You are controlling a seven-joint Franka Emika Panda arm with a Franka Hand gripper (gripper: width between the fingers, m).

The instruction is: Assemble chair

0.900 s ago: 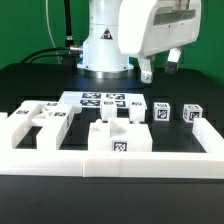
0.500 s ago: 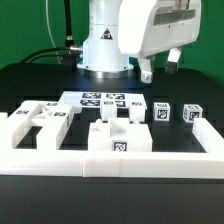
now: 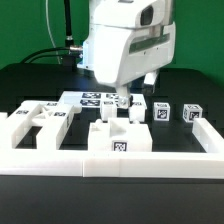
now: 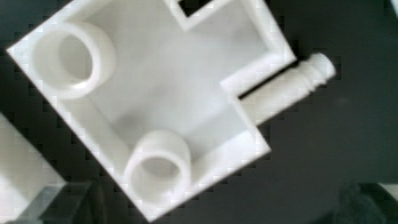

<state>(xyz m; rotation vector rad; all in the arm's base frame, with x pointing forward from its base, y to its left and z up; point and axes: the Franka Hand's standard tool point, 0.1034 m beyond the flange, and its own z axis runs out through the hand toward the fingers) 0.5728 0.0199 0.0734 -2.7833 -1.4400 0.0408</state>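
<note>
Now that the arm [image 3: 125,45] has swung down, a chair panel [image 3: 35,120] lies on the desk [image 3: 40,85] at the exterior view's left of the marker board [image 3: 92,99], the gripper [image 3: 119,97] hovers over the board's other half, open, posts [image 3: 160,111] beyond: a pick seems near

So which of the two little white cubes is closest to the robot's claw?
The left cube, as the exterior view shows the pair. It sits nearer the gripper; the other cube lies farther toward that view's right.
</note>
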